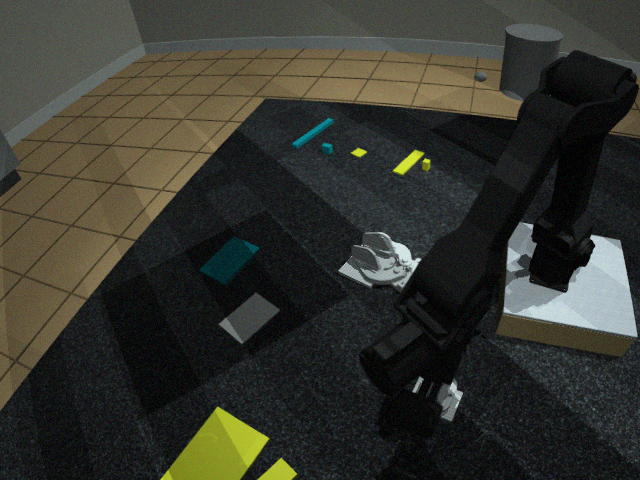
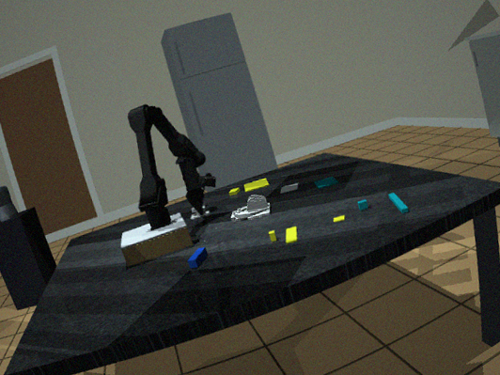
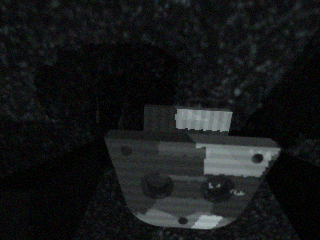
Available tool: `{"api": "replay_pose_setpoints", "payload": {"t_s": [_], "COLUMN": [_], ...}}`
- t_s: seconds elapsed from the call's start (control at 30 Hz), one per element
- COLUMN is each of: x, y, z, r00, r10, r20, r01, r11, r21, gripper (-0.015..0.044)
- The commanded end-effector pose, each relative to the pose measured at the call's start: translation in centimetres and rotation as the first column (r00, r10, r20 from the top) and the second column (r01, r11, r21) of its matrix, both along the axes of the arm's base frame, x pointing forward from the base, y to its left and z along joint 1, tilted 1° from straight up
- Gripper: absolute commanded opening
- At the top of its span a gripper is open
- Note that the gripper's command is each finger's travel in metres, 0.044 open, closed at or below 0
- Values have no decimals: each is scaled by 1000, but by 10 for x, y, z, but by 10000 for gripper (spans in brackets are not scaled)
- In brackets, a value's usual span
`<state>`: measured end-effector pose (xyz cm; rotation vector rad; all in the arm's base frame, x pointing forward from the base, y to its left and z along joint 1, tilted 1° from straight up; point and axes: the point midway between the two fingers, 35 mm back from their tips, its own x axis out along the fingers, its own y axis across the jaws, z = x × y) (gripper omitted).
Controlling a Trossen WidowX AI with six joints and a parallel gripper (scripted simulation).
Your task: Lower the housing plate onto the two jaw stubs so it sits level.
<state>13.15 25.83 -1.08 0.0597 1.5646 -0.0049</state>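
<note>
The housing plate (image 3: 235,162), pale with rounded lower corners and several holes, shows in the wrist view in patchy shadow. A ribbed pale block (image 3: 202,120) shows at its upper edge. White parts at the hand show partly in the top view (image 1: 452,400). My gripper (image 3: 183,149) (image 2: 197,209) is open, with its dark fingers on either side of the plate, holding nothing. In the top view the hand hides its fingertips. The white assembly (image 1: 385,271) (image 2: 250,212) lies apart from the hand, with two rounded upright pieces. Its pins and jaw stubs are too small to tell.
The arm stands on a white-topped box (image 1: 578,304) (image 2: 155,249). Flat teal (image 1: 230,260) and grey (image 1: 250,317) pieces lie left of the assembly, and a large yellow block (image 1: 214,444) lies nearer. Small teal and yellow pieces lie farther back. A blue block (image 2: 197,258) lies near the box.
</note>
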Motion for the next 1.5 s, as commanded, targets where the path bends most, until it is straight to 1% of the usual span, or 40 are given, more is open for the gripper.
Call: {"api": "replay_pose_setpoints", "payload": {"t_s": [0.0, 0.77, 1.2, 1.47], "x": [-1, -1, 0, 0], "y": [0, 0, 0, 0], "z": [-2, -2, 0, 0], "r00": [1000, 1000, 1000, 1000], "r10": [-4, -4, 0, 0], "r20": [-7, -7, 0, 0], "r01": [4, 4, 0, 0], "r11": [1000, 1000, 1000, 1000], "r21": [-2, -2, 0, 0], "gripper": [440, 440, 353, 351]}}
